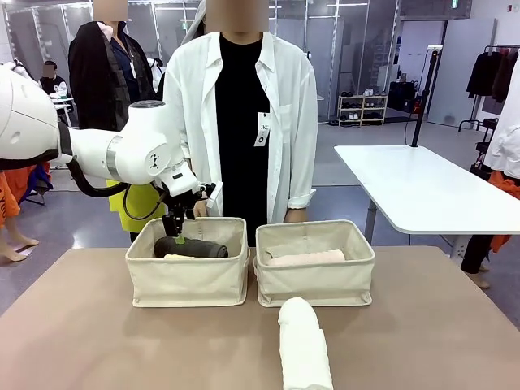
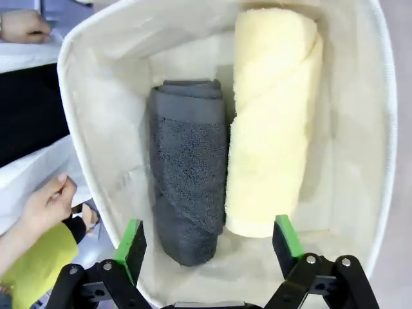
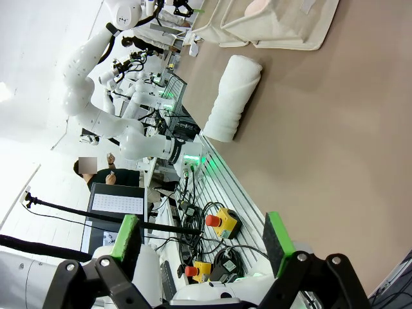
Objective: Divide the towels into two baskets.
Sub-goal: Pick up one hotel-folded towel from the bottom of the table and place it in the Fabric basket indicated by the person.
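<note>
Two cream baskets stand side by side across the table. In the left basket (image 1: 188,280) lie a dark grey towel (image 1: 192,248) and a pale yellow towel (image 1: 177,257), side by side. From the left wrist the grey towel (image 2: 187,167) and the yellow towel (image 2: 273,122) lie inside the basket wall (image 2: 103,122). My left gripper (image 1: 176,231) hovers open just above the grey roll, holding nothing. The right basket (image 1: 315,280) holds a pale pink towel (image 1: 305,258). A white towel (image 1: 304,345) lies on the table in front of it. My right gripper (image 3: 203,238) is open and empty, far from the white towel (image 3: 233,96).
A person in a white coat stands at the far edge behind the baskets, one hand (image 2: 48,203) near the left basket's outer wall. The brown table (image 1: 97,341) has free room at the front left and right. Cables and control boxes (image 3: 215,225) lie past the table edge.
</note>
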